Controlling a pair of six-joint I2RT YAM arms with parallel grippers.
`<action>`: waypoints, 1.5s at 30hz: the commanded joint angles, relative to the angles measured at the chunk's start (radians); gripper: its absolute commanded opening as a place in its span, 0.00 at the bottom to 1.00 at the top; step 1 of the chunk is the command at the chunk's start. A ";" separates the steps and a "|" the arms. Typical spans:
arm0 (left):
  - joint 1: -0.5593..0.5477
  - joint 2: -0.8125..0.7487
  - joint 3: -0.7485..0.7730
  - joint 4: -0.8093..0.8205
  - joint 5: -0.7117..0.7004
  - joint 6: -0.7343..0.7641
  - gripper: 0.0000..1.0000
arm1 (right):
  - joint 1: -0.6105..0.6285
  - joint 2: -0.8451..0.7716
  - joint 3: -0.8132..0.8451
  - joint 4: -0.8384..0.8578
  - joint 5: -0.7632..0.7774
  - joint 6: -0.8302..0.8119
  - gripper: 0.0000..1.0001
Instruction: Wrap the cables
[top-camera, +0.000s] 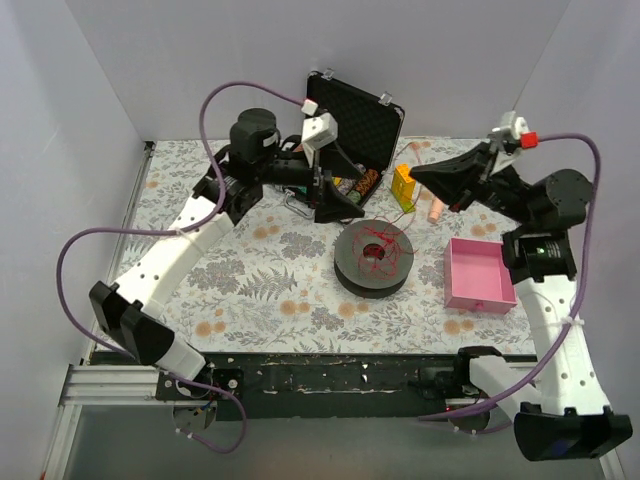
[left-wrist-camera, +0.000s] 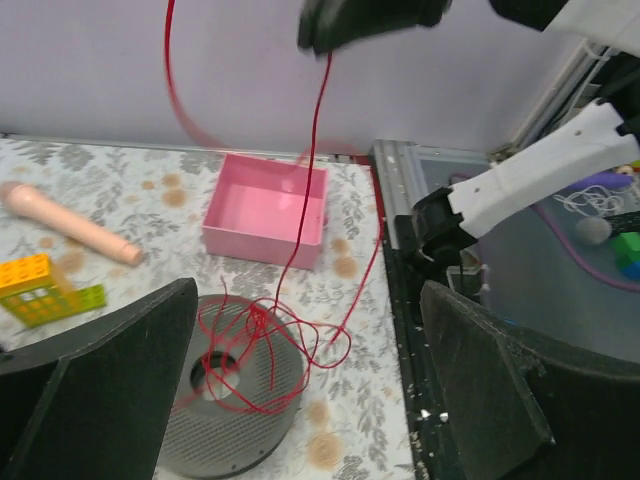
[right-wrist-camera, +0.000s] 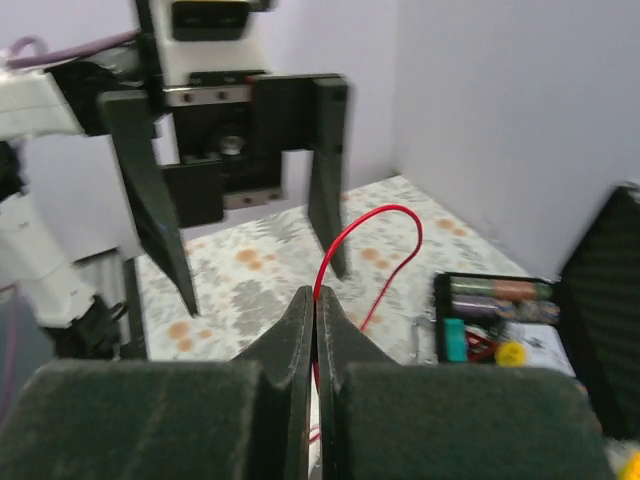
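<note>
The thin red wire lies in a loose tangle on top of a dark grey spool at the table's middle. One strand rises from the tangle to my right gripper, which is shut on it above the spool. In the right wrist view the wire arches out of the shut jaws. My left gripper is open and empty high above the table. Its fingers straddle the spool in its wrist view and face the right gripper.
A pink open box sits right of the spool. An open black case holding small parts stands at the back. A yellow brick and a peach stick lie behind the spool. The table's front edge is a black rail.
</note>
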 joint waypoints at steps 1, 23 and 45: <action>-0.043 0.057 0.122 -0.052 -0.039 -0.110 0.96 | 0.194 0.077 0.087 0.058 -0.063 -0.019 0.01; -0.043 0.002 0.214 -0.595 -0.090 0.609 0.53 | 0.504 0.374 0.368 -0.719 -0.176 -0.650 0.01; -0.043 -0.054 0.290 -0.521 -0.598 0.341 0.00 | 0.503 0.164 -0.208 -0.542 0.488 -0.431 0.75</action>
